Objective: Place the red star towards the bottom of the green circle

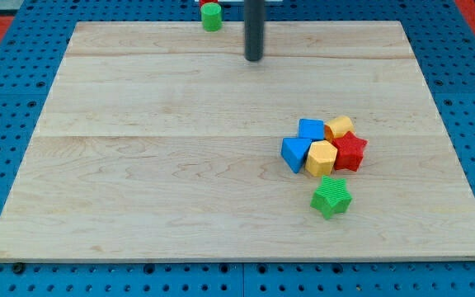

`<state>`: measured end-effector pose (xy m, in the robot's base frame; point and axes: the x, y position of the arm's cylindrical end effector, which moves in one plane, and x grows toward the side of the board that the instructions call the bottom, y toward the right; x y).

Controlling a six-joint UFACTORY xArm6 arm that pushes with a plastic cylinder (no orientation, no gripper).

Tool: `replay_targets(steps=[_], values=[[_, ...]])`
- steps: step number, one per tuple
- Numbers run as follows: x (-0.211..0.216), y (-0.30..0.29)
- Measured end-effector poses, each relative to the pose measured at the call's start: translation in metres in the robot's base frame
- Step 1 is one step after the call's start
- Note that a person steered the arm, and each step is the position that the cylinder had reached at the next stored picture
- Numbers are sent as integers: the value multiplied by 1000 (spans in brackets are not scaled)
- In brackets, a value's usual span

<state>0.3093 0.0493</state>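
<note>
No legible writing; my tip (255, 58) well apart from red star (350, 152), green circle (211, 16)

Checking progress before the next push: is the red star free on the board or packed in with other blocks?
Packed in. The red star sits at the cluster's right edge, touching the yellow blocks. My tip is far off, near the view's top.

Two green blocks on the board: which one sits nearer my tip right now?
The green circle at the view's top edge, just left of my tip. The green star lies far below, under the cluster.
</note>
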Motion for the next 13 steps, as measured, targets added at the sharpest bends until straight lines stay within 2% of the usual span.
replay_targets(steps=[2,3,4,6,7,8,9,11,13], values=[[100,152],[147,181],[186,156],[175,137],[159,117],[158,69],[157,58],[159,58],[180,58]])
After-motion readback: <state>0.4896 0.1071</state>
